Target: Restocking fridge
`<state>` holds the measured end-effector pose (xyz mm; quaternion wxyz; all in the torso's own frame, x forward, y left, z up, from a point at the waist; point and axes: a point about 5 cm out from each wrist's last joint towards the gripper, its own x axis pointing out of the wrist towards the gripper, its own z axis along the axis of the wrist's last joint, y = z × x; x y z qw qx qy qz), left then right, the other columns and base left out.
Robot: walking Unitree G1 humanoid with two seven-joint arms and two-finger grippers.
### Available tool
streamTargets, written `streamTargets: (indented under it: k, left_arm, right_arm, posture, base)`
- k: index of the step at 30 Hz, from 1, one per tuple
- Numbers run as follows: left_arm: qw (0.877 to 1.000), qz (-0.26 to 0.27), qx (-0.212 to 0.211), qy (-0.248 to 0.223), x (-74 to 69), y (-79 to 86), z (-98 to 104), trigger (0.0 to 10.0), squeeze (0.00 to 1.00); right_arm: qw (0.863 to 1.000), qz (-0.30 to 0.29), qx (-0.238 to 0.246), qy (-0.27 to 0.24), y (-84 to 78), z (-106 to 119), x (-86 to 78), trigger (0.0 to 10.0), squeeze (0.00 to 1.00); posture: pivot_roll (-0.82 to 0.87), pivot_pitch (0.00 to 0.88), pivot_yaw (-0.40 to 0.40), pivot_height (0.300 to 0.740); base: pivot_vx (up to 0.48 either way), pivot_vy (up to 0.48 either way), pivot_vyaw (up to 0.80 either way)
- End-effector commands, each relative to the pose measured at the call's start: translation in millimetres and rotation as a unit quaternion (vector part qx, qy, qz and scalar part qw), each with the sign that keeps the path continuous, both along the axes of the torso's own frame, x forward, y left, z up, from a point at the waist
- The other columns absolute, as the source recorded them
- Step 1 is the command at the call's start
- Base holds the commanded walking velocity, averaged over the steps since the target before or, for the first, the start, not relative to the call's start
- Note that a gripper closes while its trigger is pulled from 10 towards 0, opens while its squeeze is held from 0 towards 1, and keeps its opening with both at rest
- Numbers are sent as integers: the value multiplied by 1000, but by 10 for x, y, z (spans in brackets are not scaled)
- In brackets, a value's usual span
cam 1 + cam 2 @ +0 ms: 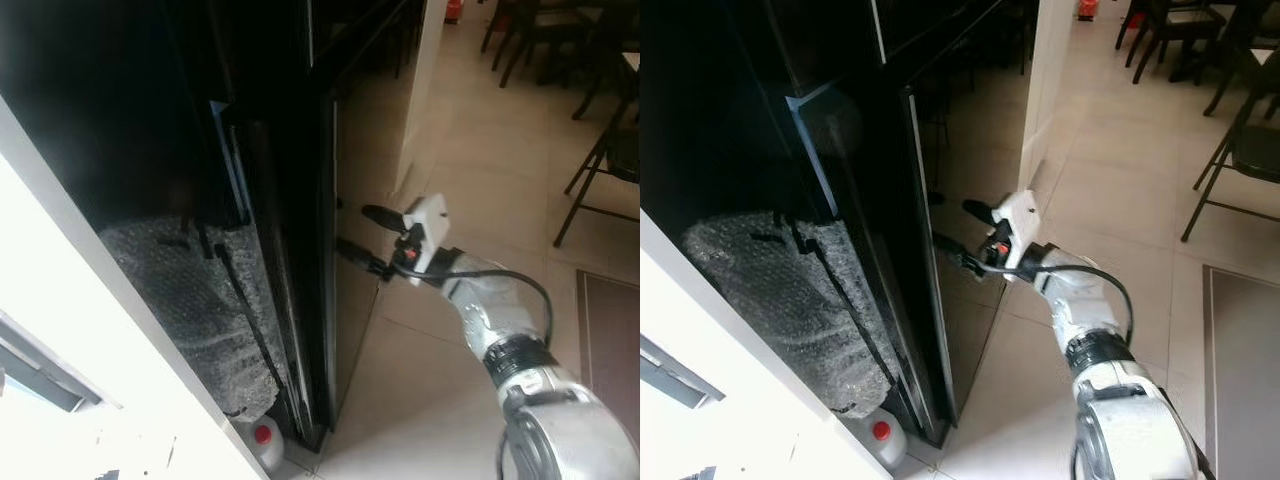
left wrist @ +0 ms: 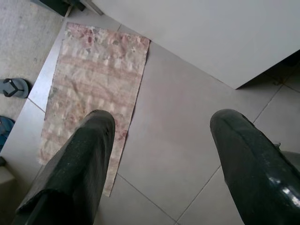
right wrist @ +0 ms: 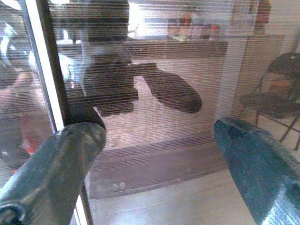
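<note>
Currently the right gripper [image 1: 365,240] is holding its fingers spread against the glossy black fridge door [image 1: 350,160] — likely heavy, stiff, slippery — so gripping its edge beside the lower finger is advisable.

Glossy black fridge door [image 1: 355,200], ajar

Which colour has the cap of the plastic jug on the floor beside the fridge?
Red cap on a whitish jug, best in the right eye view.
</note>
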<state>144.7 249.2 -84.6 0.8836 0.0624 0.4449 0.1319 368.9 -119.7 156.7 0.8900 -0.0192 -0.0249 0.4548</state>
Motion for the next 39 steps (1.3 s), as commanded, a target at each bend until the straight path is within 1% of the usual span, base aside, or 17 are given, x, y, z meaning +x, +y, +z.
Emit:
streamTargets:
  k: [1, 3, 5, 7, 11, 12, 14, 20, 25, 28, 31, 32, 33, 34, 35, 36, 39]
  left_arm:
    - [1000, 4, 6, 5, -16, 21, -2, 10000, 0]
    - [1000, 5, 6, 3, -6, 18, 2, 10000, 0]
    - [1000, 7, 6, 1, -1, 16, 3, 10000, 0]
    - [1000, 7, 6, 0, 0, 15, 4, 10000, 0]
    - [1000, 9, 7, -1, 2, 22, 7, 10000, 0]
    - [1000, 9, 9, -1, 2, 28, 9, 10000, 0]
    - [1000, 10, 9, 0, -1, 33, 9, 10000, 0]
    - [1000, 9, 9, 2, -9, 35, 6, 10000, 0]
    - [1000, 9, 9, 3, -17, 35, 3, 10000, 0]
    - [1000, 8, 9, 4, -23, 30, -1, 10000, 0]
    - [1000, 8, 8, 3, -27, 23, -4, 10000, 0]
    - [1000, 8, 8, 3, -27, 23, -4, 10000, 0]
    - [1000, 8, 7, 4, -33, 18, -7, 10000, 0]
    - [1000, 8, 7, 4, -33, 18, -7, 10000, 0]
    - [1000, 8, 7, 4, -36, 15, -9, 10000, 0]
    - [1000, 8, 6, 5, -46, 4, -15, 10000, 0]
    - [1000, 8, 5, 6, -57, -8, -23, 10000, 0]
  right_arm:
    - [999, -9, -4, -44, 148, 222, 87, 10000, 0]
    - [999, -39, -18, -33, 190, 242, 152, 10000, 0]
    - [998, -53, -11, -27, 239, 286, 191, 10000, 0]
    - [998, -54, -12, -28, 298, 319, 207, 10000, 0]
    - [999, -38, -16, -32, 460, 362, 212, 10000, 0]
    - [999, -30, -21, -33, 546, 379, 211, 10000, 0]
    - [999, -26, -25, -34, 609, 395, 211, 10000, 0]
    - [999, -29, -24, -32, 701, 442, 225, 10000, 0]
    - [999, -25, -26, -29, 744, 423, 214, 10000, 0]
    - [999, -36, -25, -28, 696, 394, 218, 10000, 0]
    - [997, -70, -9, -23, 527, 345, 238, 10000, 0]
    - [997, -70, -9, -23, 527, 345, 238, 10000, 0]
    - [995, -93, 1, -22, 410, 307, 245, 10000, 0]
    - [995, -93, 1, -22, 410, 307, 245, 10000, 0]
    - [994, -103, 4, -23, 360, 289, 246, 10000, 0]
    - [986, -162, 22, -27, 86, 215, 243, 10000, 0]
    - [974, -221, 38, -33, -189, 147, 219, 10000, 0]
  posture:
    - [-56, 0, 56, 740]
    - [-52, 0, 56, 740]
    - [-49, 0, 56, 740]
    - [-49, 0, 56, 740]
    - [-37, 0, 54, 740]
    - [-35, 0, 54, 740]
    - [-33, 0, 55, 740]
    - [-29, 0, 55, 740]
    - [-28, 0, 54, 740]
    - [-26, 0, 56, 740]
    - [-28, 0, 52, 740]
    - [-28, 0, 52, 740]
    - [-33, 0, 51, 740]
    - [-33, 0, 51, 740]
    - [-33, 0, 51, 740]
    - [-40, 13, 46, 740]
    - [-49, 20, 40, 740]
  base:
    - [0, 0, 0]
    - [0, 0, 0]
    - [0, 0, 0]
    - [0, 0, 0]
    - [0, 0, 0]
    - [0, 0, 0]
    - [0, 0, 0]
    - [0, 0, 0]
    - [0, 0, 0]
    - [0, 0, 0]
    - [0, 0, 0]
    - [0, 0, 0]
    - [0, 0, 0]
    - [0, 0, 0]
    - [0, 0, 0]
    - [0, 0, 0]
    - [0, 0, 0]
